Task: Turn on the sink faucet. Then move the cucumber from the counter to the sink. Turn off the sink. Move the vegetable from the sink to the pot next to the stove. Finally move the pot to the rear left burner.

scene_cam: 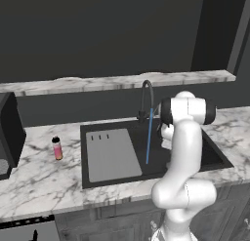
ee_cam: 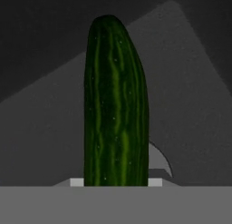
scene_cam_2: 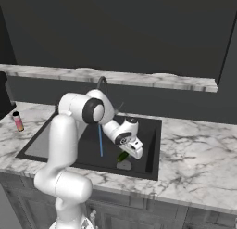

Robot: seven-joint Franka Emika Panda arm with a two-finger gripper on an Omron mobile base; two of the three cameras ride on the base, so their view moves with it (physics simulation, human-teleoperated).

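Presently held: 1 cucumber (ee_cam: 115,105), dark green, straight, gripped at 1 end by the pincer (scene_cam_2: 131,153), its length running straight out ahead over the black sink (scene_cam_2: 150,144), above the drain. Judged light, stiff, smooth-skinned, likely slippery under the running faucet (scene_cam: 147,96); mid-length would have balanced better.

Flat, dim rendered light is seen throughout; the dark wall (scene_cam: 97,35) is barely lit, soft shading is cast in the sink (scene_cam_2: 148,144), and edges appear slightly blurred
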